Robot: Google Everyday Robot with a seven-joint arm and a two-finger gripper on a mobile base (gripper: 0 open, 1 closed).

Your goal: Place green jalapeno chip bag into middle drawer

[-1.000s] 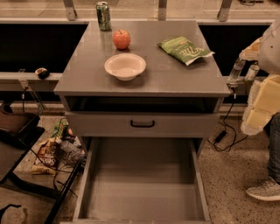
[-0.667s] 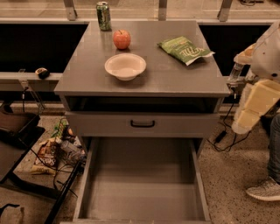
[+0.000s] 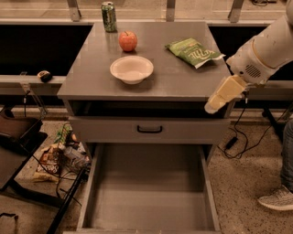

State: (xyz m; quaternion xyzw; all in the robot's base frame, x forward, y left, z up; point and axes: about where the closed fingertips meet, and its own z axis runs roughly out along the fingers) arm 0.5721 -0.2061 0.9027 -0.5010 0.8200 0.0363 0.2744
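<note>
The green jalapeno chip bag (image 3: 193, 51) lies flat on the grey cabinet top (image 3: 169, 82), at the back right. The middle drawer (image 3: 146, 196) is pulled out wide below the cabinet, and its bare grey floor holds nothing. My gripper (image 3: 219, 98), cream-coloured on a white arm reaching in from the upper right, hangs at the cabinet's right front corner. It is in front of and higher than the bag and apart from it. It holds nothing that I can see.
A white bowl (image 3: 131, 68), a red apple (image 3: 128, 40) and a green soda can (image 3: 108, 10) stand on the cabinet top. A shut drawer front with a black handle (image 3: 149, 129) sits above the open drawer. Clutter and cables (image 3: 59, 155) lie at the left, and a person's shoe (image 3: 277, 199) at the right.
My gripper has moved left and down, from beside the cabinet's right side to its right front corner. The bag, bowl, apple and drawer have not moved.
</note>
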